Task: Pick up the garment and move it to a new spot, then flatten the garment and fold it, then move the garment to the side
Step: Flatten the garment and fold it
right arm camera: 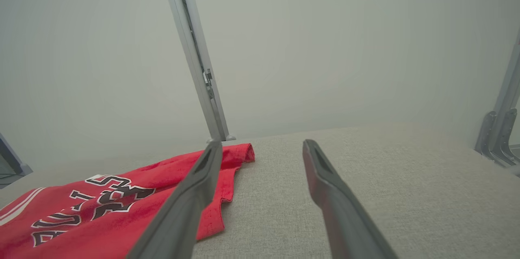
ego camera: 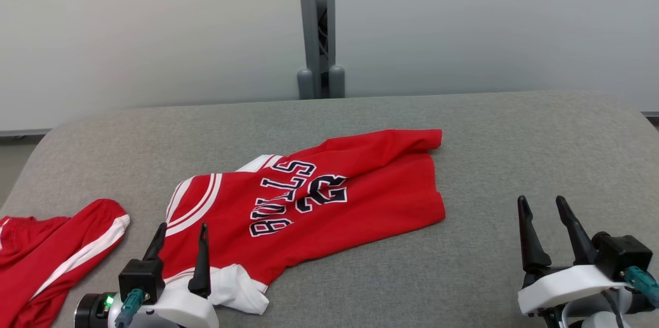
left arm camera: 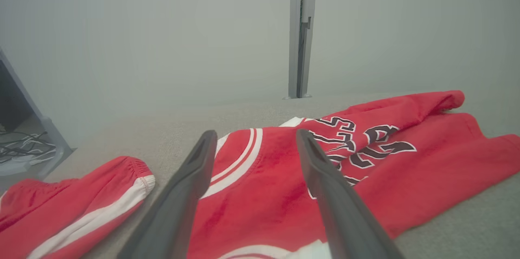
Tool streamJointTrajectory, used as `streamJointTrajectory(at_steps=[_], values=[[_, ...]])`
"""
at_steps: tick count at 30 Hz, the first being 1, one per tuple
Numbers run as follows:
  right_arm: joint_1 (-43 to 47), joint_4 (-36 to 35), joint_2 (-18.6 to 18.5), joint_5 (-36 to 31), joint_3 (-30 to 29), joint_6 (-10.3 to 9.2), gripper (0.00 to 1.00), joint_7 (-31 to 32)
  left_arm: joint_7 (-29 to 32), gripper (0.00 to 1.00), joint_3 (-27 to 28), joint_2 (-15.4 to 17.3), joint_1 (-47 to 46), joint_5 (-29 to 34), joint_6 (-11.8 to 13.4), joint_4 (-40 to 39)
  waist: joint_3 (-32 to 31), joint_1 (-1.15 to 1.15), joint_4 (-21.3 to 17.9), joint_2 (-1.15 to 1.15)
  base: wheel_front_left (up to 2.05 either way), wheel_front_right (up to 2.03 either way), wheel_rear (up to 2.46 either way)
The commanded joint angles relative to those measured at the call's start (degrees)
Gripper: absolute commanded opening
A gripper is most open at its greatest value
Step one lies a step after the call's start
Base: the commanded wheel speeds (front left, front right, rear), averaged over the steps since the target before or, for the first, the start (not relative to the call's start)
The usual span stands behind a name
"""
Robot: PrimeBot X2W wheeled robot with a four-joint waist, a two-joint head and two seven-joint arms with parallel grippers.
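The garment (ego camera: pixel 329 204) is a red basketball jersey with white trim and dark lettering, lying rumpled on the grey padded table (ego camera: pixel 515 137), also seen in the left wrist view as the jersey (left arm camera: pixel 284 177) and in the right wrist view as the jersey (right arm camera: pixel 101 210). My left gripper (ego camera: pixel 181 230) stands open at the jersey's near-left edge, its fingers over the white collar trim, nothing between them. Well to the right of the jersey, over bare table, my right gripper (ego camera: pixel 541 206) is open and empty.
A second red garment with a white stripe (ego camera: pixel 56 251) lies at the table's left edge. A grey post (ego camera: pixel 316 29) stands behind the table against a pale wall. Grey brackets (right arm camera: pixel 497 129) show at the far right in the right wrist view.
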Motion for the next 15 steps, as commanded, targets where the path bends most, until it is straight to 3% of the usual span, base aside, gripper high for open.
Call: streamJointTrajectory(at_steps=[1,8,15], values=[[-0.05,0.69,-0.29,-0.77,0.28,0.0,1.0,0.02,-0.02,1.0,0.71,-0.21,0.94,0.22,-0.62,-1.4,0.49,0.0,1.14,0.0,0.0,0.0,0.0],[-3.62,7.54,-0.35,-5.58,2.49,0.0,1.0,0.02,-0.02,1.0,1.73,-1.33,0.61,2.28,-2.51,-2.81,2.14,0.0,4.71,0.0,0.0,0.0,0.0],[-12.35,25.53,-2.83,-4.96,6.94,0.0,1.0,0.02,-0.02,1.0,2.16,-1.74,-0.63,3.73,-3.94,-1.99,4.24,0.0,8.44,0.0,0.0,0.0,0.0]])
